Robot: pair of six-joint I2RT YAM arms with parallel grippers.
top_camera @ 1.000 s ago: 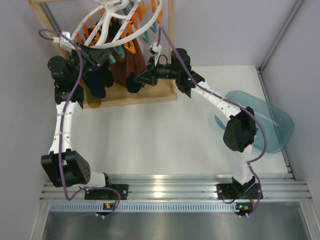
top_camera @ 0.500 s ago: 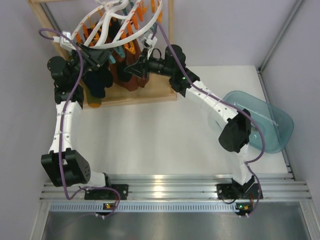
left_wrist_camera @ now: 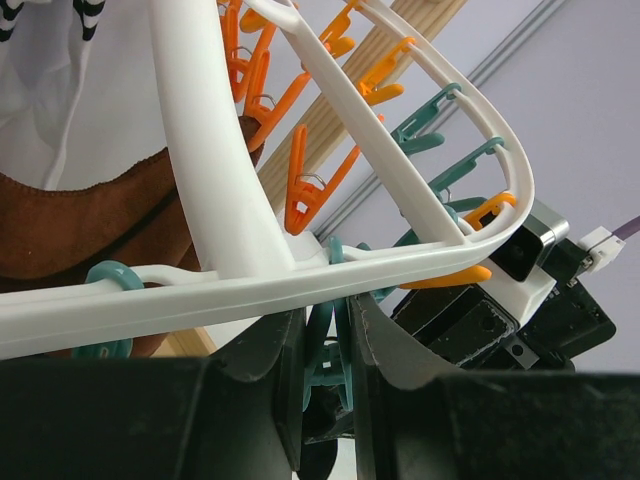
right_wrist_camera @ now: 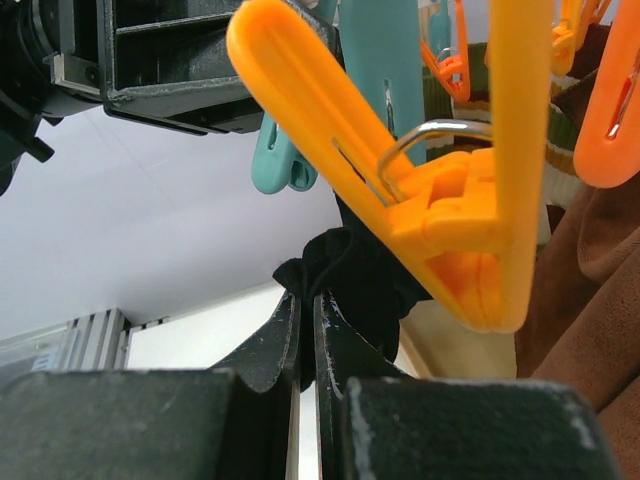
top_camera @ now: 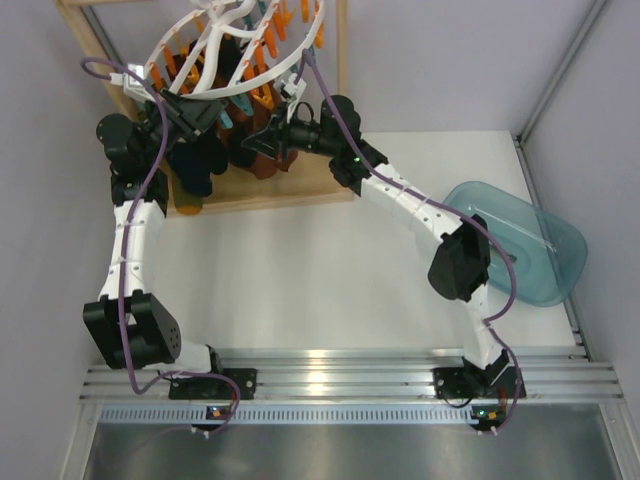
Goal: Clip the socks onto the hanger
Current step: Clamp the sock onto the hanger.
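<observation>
The white round hanger hangs at the back left, ringed with orange and teal clips. My left gripper is under its rim and is shut on a teal clip, squeezing it between both fingers. My right gripper is just right of it, shut on a small black sock held up right below a large orange clip. The left gripper's black body shows close behind. Other black socks hang below the hanger.
A wooden frame holds the hanger, its post to the right of my right wrist. Rust-brown cloths hang under the clips. A teal plastic bin sits at the right table edge.
My right arm has moved left and back with the sock, from beside the frame post to under the hanger's clips. The left gripper has stayed on its clip.
</observation>
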